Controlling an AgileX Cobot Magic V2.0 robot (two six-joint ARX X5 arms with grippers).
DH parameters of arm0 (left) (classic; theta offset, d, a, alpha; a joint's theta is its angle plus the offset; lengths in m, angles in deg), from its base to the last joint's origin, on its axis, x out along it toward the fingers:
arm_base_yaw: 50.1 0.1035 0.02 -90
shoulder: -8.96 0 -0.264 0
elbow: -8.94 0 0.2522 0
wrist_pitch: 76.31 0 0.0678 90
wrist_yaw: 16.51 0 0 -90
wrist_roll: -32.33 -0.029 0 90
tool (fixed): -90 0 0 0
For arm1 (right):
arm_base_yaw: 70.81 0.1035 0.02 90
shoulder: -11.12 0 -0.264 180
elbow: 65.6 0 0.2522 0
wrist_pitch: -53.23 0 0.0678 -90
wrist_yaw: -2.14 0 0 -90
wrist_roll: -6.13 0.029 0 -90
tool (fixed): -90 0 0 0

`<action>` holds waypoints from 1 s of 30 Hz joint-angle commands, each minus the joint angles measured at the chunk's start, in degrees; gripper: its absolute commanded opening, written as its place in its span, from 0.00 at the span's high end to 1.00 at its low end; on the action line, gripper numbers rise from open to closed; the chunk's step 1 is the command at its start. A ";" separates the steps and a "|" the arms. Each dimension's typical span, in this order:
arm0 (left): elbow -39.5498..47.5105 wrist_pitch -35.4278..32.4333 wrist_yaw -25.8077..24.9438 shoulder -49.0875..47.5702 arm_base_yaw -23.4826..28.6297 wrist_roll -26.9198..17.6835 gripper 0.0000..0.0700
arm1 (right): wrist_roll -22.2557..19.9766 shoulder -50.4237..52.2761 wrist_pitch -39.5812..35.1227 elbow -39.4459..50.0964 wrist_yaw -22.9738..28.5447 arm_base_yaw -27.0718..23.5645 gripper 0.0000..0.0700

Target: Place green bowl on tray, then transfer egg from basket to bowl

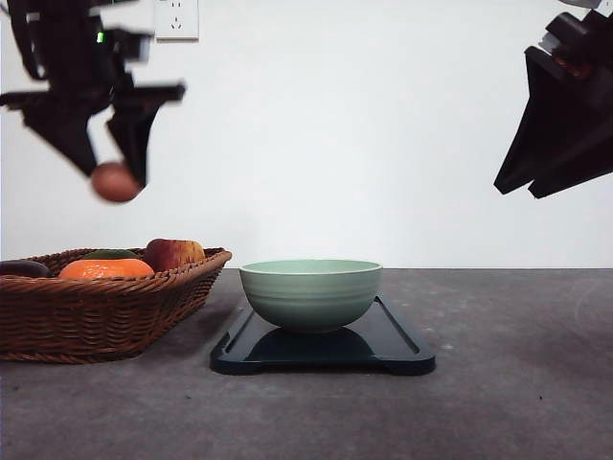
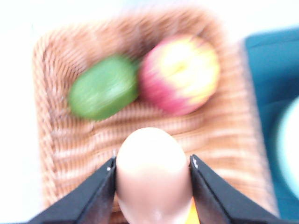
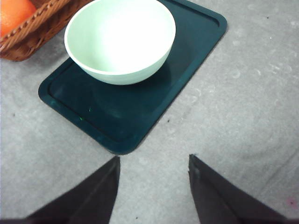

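Grey matte table (image 1: 498, 383) against a plain white wall (image 1: 383, 144) with an outlet (image 1: 176, 19) at upper left; left gripper (image 1: 115, 177) clamped the egg (image 1: 115, 182) high above the basket (image 1: 105, 316) at frame left, green bowl (image 1: 310, 292) sat on the tray (image 1: 402, 350) at center, right gripper (image 3: 154, 172) hung wide and empty.

Grey table (image 1: 517, 383) with basket (image 1: 96, 316), tray (image 1: 402, 355).

Woven wicker basket (image 1: 105, 311), smooth egg (image 2: 153, 175)

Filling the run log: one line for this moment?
left gripper: shut on egg, above basket | green bowl: on tray | right gripper: open
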 commanded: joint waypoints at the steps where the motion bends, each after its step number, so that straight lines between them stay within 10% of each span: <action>1: -1.22 -2.43 -3.40 -0.67 -1.11 -0.02 0.73 | -0.41 -0.50 -0.55 -0.11 0.00 0.26 0.59; 9: -1.22 -14.13 -15.58 -1.06 -6.26 5.36 0.73 | -0.17 -0.50 -1.27 -0.11 -0.02 0.26 0.59; 30: -1.22 -24.21 -2.49 16.54 -19.80 2.86 0.73 | 0.24 -0.48 -1.39 -0.11 -0.04 0.26 0.59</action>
